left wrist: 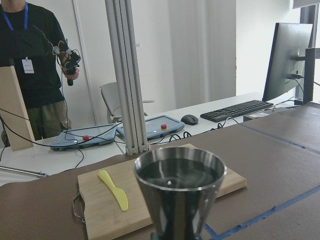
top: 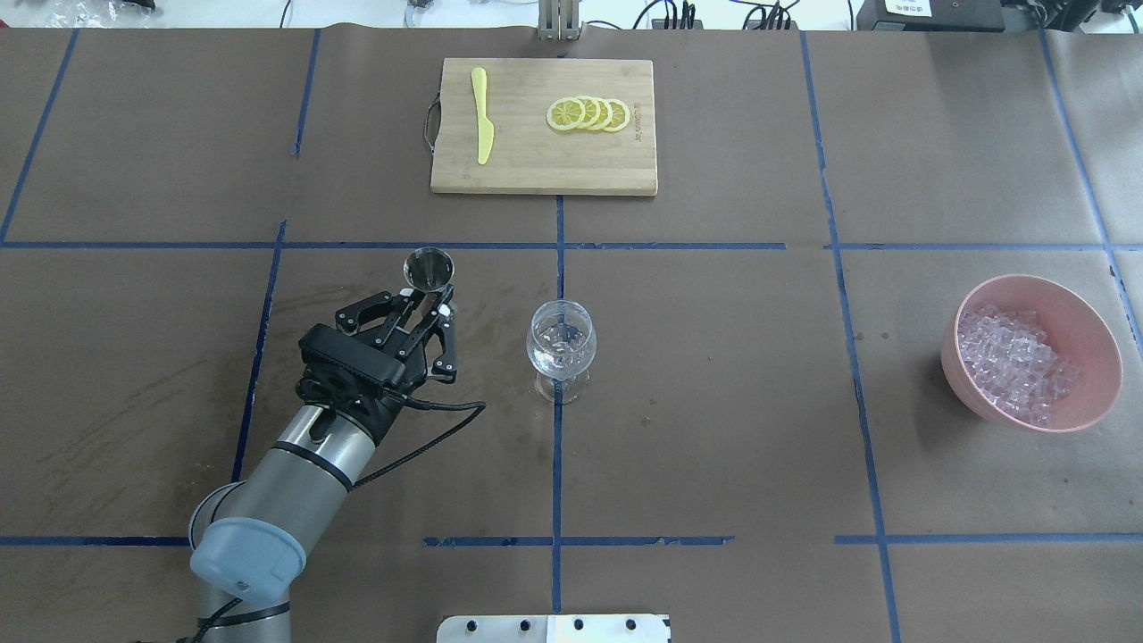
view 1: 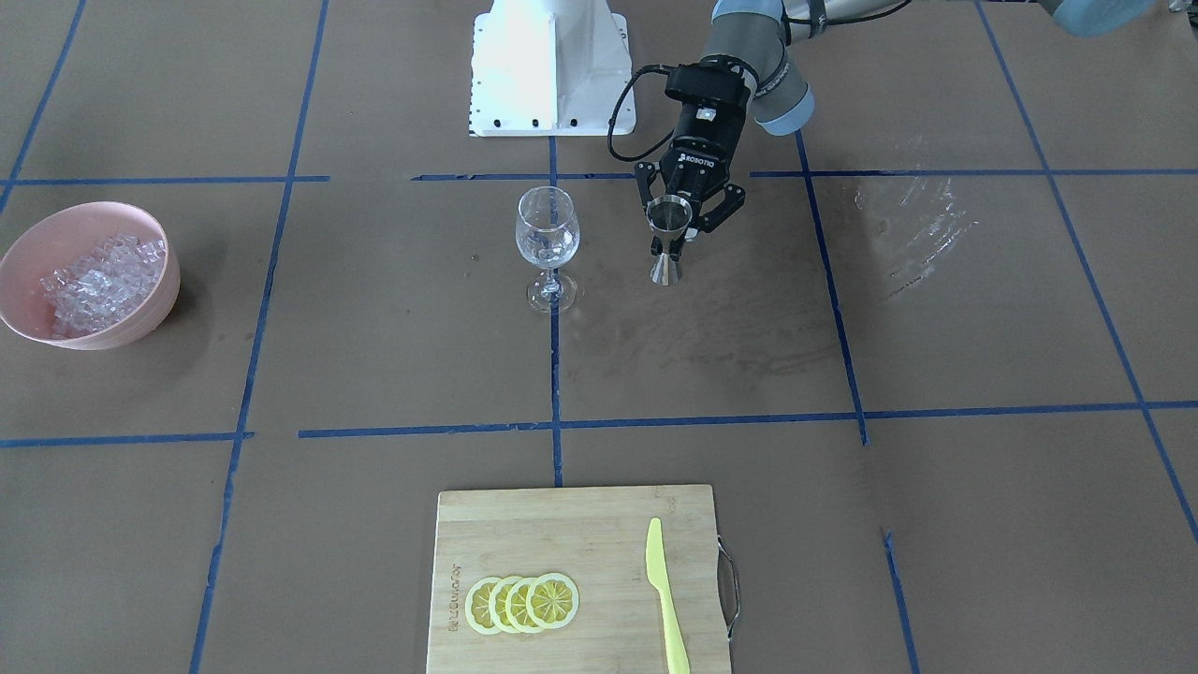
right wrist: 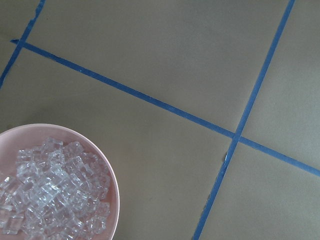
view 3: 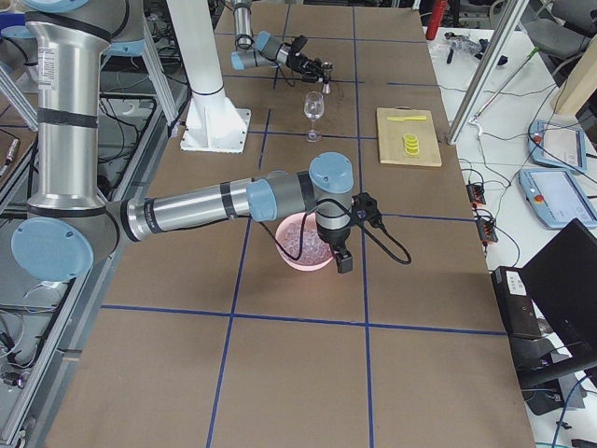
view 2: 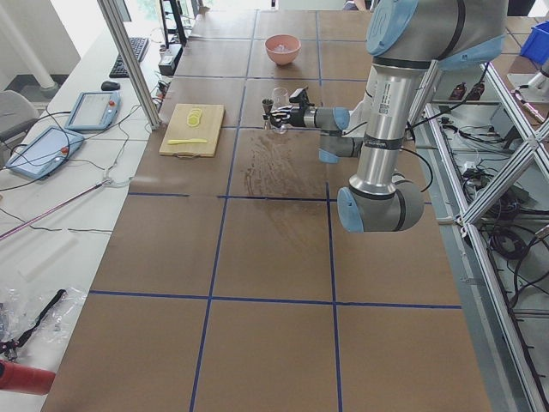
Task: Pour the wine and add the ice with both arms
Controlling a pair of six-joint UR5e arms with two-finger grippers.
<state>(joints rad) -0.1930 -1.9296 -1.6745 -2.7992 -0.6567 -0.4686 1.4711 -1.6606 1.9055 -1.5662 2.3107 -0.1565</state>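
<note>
Overhead exterior: left pincer [top: 430,302] around jigger [top: 429,268]

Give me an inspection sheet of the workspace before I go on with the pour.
Surface: brown paper table, blue tape grid, some smears.
Job's things: jigger upright, seems to hold dark liquid; wine glass upright beside it, apart; ice in pink bowl.
Clutter: cutting board with lemon slices and yellow knife.
Grippers: left gripper shut on jigger; right gripper over the bowl, seen in the right side view only, open.
Cables: black cable loops off the left wrist, apart from the glass.
Surroundings: person holding a controller, keyboard, monitor.
</note>
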